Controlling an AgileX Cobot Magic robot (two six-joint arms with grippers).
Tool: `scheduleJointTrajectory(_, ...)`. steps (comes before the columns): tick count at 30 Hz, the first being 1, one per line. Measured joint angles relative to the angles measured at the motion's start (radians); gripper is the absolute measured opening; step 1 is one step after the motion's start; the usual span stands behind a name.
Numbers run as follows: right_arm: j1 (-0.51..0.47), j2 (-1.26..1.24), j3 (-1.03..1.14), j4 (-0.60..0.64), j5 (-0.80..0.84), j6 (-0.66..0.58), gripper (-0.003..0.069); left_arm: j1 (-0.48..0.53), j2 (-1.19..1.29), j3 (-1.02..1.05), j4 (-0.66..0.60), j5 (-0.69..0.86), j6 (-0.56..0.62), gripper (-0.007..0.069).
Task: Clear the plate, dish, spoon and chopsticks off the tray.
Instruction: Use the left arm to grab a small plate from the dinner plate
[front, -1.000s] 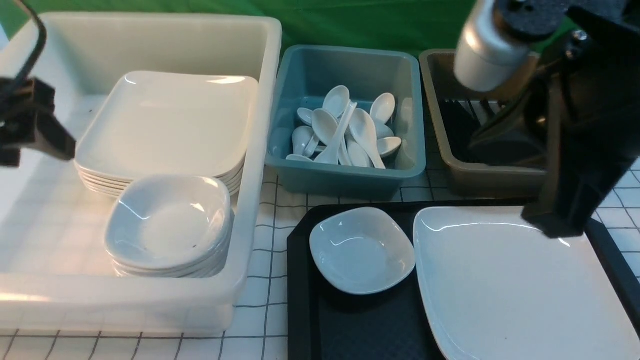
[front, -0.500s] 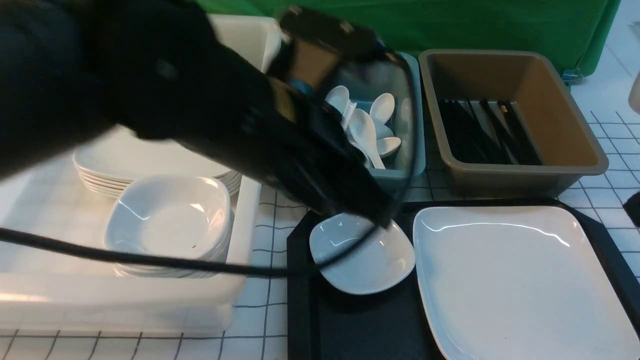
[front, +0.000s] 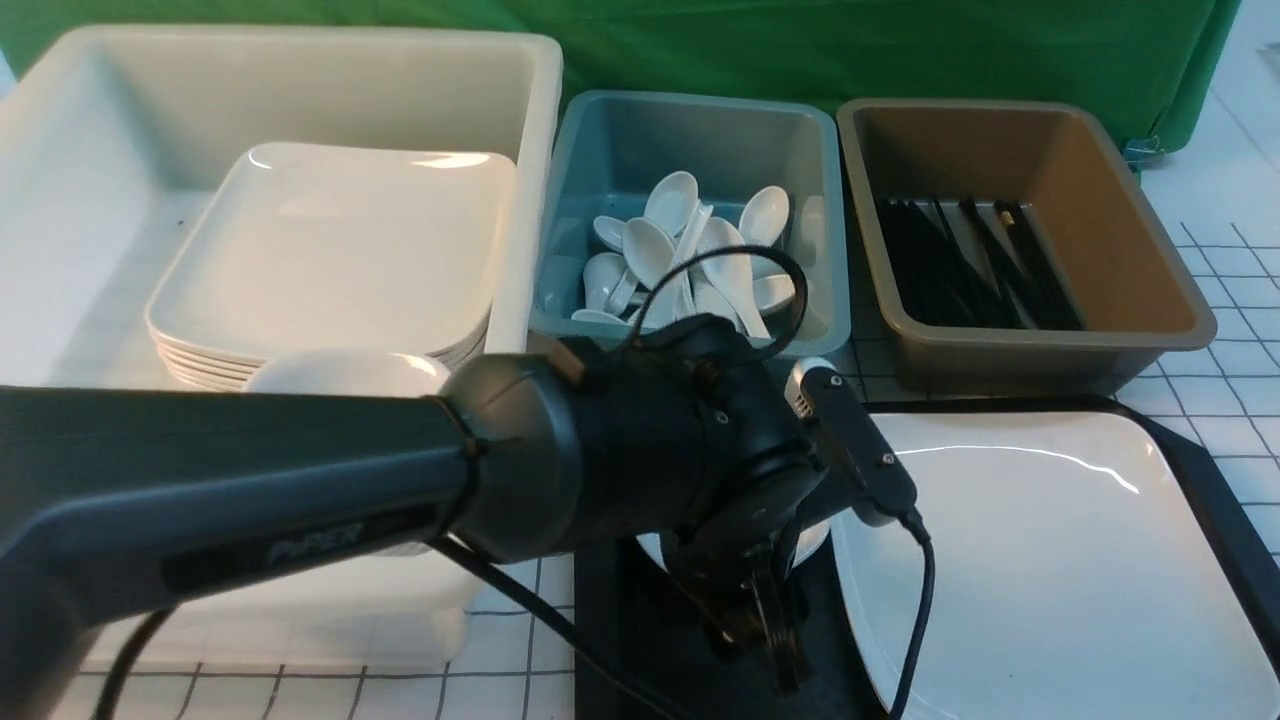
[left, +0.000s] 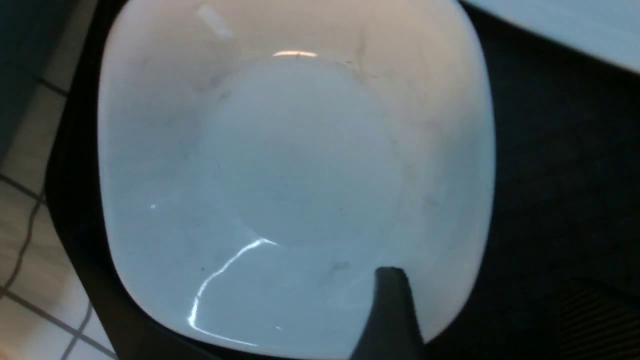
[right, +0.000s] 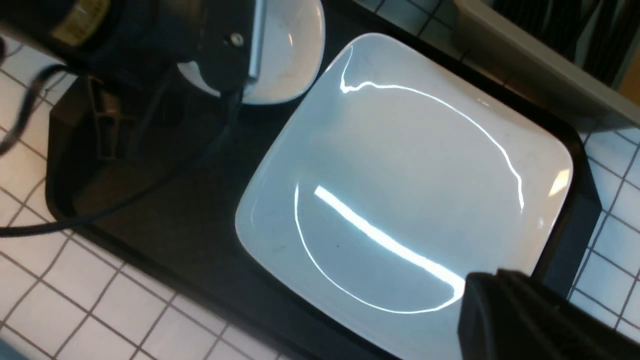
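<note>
The plate (front: 1050, 560) is seen lying flat on the right part of the tray (front: 1215, 500); the dish (left: 300, 165) is placed upright on the same tray, just beside the plate's left edge. The left arm is stretched across the front view from the left, and most of the dish is covered by it there; the left gripper (front: 770, 650) is pointed down at the near side of the dish. In the left wrist view only one dark finger (left: 392, 310) is shown, over the dish's rim; whether contact is made cannot be told, and how wide the jaws stand cannot be told either. The right gripper (right: 505, 315) is seen above a corner of the plate, apart from it, with its jaws closed together. Behind the tray, spoons (front: 690, 250) are piled in a teal tub (front: 700, 130); chopsticks (front: 980, 270) are laid in a brown tub (front: 1040, 350). In a white tub (front: 535, 150) at the left, a stack of plates (front: 340, 250) is stored.
</note>
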Motion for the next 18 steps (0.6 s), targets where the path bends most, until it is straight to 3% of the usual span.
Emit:
scheduleJointTrajectory(3, 0.0, -0.002, 0.0, 0.013, 0.001, 0.005, -0.0001, 0.005, 0.037, 0.0, 0.031, -0.025, 0.0, 0.0526)
scheduleJointTrajectory(9, 0.0, -0.002, 0.0, 0.148, 0.004, -0.052, -0.0001, 0.022, 0.075, 0.0, 0.05, -0.071, -0.01, 0.0532)
scheduleJointTrajectory(14, 0.0, -0.002, 0.0, 0.252, 0.007, -0.125, -0.0001, 0.036, 0.079, 0.0, 0.054, -0.082, -0.017, 0.0448)
scheduleJointTrajectory(18, 0.0, -0.002, 0.0, 0.271, 0.007, -0.149, -0.0001, 0.043, 0.081, -0.001, 0.052, -0.092, -0.015, 0.0253)
